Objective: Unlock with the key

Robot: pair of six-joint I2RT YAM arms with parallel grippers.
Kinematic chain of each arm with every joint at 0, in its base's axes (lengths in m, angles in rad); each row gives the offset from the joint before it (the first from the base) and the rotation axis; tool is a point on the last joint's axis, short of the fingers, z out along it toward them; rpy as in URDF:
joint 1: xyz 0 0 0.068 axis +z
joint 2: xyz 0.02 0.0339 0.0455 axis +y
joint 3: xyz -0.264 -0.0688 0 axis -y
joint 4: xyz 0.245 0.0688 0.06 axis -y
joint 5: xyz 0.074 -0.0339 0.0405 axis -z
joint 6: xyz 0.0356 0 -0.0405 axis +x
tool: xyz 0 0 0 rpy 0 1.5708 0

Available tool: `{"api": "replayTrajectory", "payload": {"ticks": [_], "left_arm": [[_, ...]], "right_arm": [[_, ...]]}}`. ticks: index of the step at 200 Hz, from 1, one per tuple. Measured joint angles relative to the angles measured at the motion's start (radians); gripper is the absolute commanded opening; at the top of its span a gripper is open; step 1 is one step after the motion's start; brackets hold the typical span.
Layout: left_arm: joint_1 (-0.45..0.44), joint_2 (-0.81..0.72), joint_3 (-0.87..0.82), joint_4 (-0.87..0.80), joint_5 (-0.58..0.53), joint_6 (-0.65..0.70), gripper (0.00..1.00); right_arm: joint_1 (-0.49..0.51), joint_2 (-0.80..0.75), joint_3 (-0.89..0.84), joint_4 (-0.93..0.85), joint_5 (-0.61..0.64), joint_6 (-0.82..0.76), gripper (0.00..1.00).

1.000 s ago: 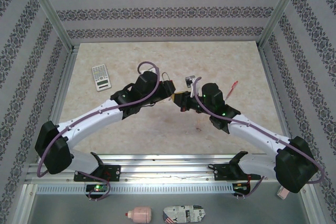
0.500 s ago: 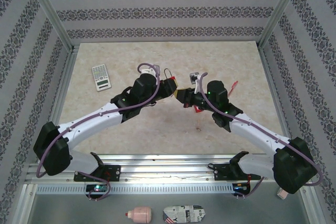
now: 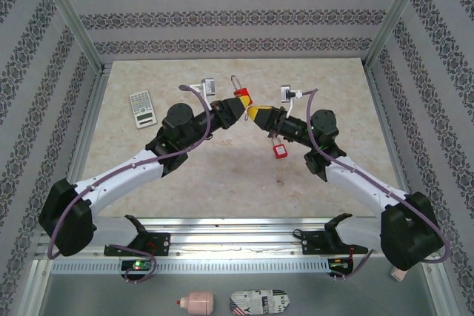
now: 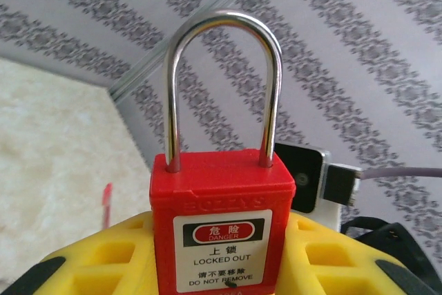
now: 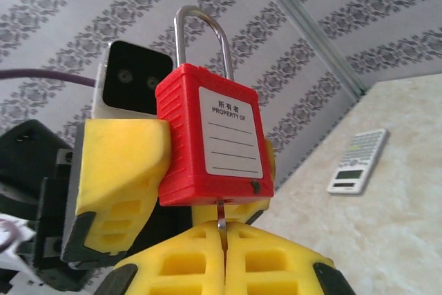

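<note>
Above the surface [image 3: 185, 175], upper centre of the top view, the left pincer [image 3: 235, 106] is clamped on the padlock [image 3: 241, 95]. The right pincer [image 3: 255, 113] is closed on the key [image 5: 221, 215], which is seated in the padlock's underside.

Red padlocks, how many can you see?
2: a padlock upright in the left gripper, the right gripper's key at its base. A second lies on the table near that gripper.
</note>
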Motion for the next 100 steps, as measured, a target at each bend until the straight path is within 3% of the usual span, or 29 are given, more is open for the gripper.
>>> {"api": "replayTrajectory", "payload": {"ticks": [38, 60, 100], "left_arm": [[0.029, 0.000, -0.038, 0.149, 0.062, -0.040, 0.00], [0.034, -0.003, -0.038, 0.150, 0.067, -0.038, 0.00], [0.034, -0.013, -0.039, 0.100, 0.093, -0.024, 0.00]], "right_arm": [[-0.006, 0.042, 0.040, 0.076, -0.057, 0.052, 0.00], [-0.009, 0.052, 0.049, 0.078, -0.067, 0.060, 0.17], [-0.019, 0.080, 0.053, 0.065, -0.078, 0.096, 0.26]]}}
